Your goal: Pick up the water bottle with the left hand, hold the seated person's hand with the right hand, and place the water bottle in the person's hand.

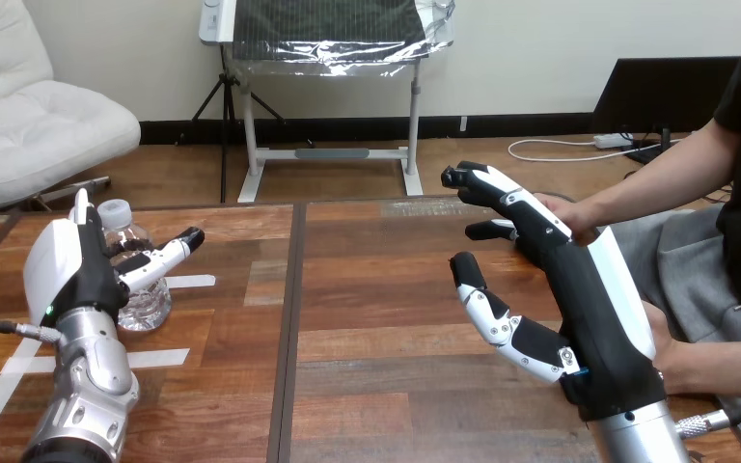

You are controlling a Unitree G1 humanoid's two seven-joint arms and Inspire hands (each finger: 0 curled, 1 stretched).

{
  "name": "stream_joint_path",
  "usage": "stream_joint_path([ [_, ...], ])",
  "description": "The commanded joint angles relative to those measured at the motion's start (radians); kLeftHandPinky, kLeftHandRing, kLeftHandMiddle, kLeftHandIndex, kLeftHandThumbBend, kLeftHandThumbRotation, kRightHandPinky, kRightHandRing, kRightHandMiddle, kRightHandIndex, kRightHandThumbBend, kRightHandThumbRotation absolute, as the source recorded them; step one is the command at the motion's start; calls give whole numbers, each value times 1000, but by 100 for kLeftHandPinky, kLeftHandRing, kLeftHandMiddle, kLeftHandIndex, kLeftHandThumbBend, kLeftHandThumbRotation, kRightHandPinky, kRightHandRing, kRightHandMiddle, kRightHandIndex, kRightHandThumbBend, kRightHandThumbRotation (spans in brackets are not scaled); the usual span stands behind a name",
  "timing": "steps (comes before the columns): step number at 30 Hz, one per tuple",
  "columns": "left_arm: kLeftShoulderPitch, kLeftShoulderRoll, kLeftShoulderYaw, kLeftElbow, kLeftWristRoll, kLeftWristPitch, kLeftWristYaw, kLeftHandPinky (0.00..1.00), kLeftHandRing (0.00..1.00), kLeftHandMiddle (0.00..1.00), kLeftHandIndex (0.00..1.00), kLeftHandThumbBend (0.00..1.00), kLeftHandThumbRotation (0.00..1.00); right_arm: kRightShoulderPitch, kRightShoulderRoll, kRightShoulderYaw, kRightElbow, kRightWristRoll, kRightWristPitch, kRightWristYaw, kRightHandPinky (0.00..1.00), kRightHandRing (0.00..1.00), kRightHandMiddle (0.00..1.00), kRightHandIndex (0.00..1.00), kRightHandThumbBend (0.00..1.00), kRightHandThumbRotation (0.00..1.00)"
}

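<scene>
My left hand (pixel 68 275) brackets the water bottle (pixel 147 301), fingers straight; right hand (pixel 579 289) splayed beside the person's hand (pixel 584 218); next, I reckon: close, lift

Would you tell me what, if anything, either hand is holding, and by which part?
The left hand is at the bottle's middle, but a grip cannot be told. The right hand is open and holds nothing; the person's hand lies behind it.

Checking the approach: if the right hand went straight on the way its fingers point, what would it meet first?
Can't be told. The person's hand shows behind the right hand's fingers, but depth is unclear, so I can't say whether it is in their way or whether they touch.
</scene>
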State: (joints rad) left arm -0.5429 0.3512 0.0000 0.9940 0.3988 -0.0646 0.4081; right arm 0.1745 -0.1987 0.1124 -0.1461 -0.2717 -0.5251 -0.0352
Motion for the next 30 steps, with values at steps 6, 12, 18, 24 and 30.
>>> stream_joint_path([
  [6, -102, 25, -33, 27, 16, -10, 29, 86, 92, 94, 95, 95, 55, -71, -4, -24, 1, 23, -5, 15, 70, 84, 89, 80, 18, 0],
  [12, -103, 23, -43, 25, 15, 1, 38, 84, 90, 92, 93, 95, 56, -70, -5, -27, -1, 23, -3, 19, 70, 84, 89, 80, 18, 0],
  [18, -110, 26, -55, 37, 19, 15, 36, 84, 89, 91, 92, 94, 57, -73, -7, -31, 4, 15, -11, 14, 70, 84, 88, 80, 19, 0],
  [24, -117, 29, -61, 64, 19, 7, 44, 84, 89, 91, 92, 94, 57, -74, -9, -35, 6, 9, -13, 12, 70, 84, 88, 80, 19, 0],
  [30, -120, 27, -70, 60, 26, 29, 55, 84, 89, 91, 92, 94, 57, -72, -10, -41, 9, 5, -17, 7, 70, 83, 87, 79, 20, 0],
])
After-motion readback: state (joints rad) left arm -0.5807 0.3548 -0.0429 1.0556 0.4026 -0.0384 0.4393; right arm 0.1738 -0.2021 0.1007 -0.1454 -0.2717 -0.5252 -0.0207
